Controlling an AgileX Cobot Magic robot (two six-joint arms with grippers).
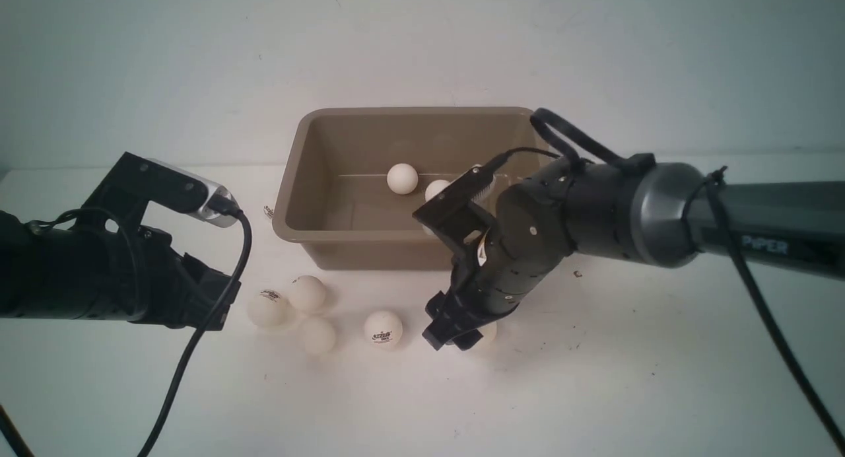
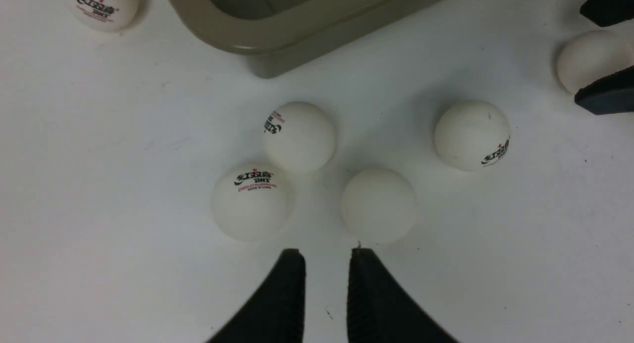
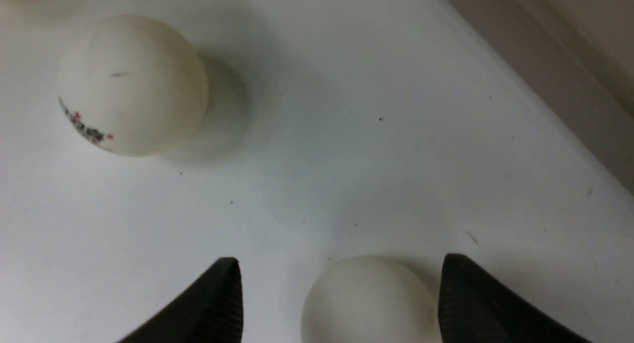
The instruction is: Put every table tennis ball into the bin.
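Note:
The taupe bin [image 1: 300, 179] stands at the back middle with two table tennis balls [image 1: 402, 178] showing inside. Several more balls lie on the table in front of it, three clustered [image 2: 298, 136] and one apart [image 2: 472, 136]. My right gripper [image 1: 455, 331] is down at the table, open, with a plain ball [image 3: 369, 301] between its fingers, nearer one finger; contact does not show. My left gripper [image 2: 327, 254] hovers just short of the cluster, its jaws a narrow gap apart and empty.
Another ball [image 2: 101, 6] lies beside the bin's left wall [image 2: 277, 35]. A logo ball [image 3: 131, 85] sits just left of the right gripper. The right arm reaches across the bin's front right corner. A black cable hangs from the left wrist camera [image 1: 211, 203].

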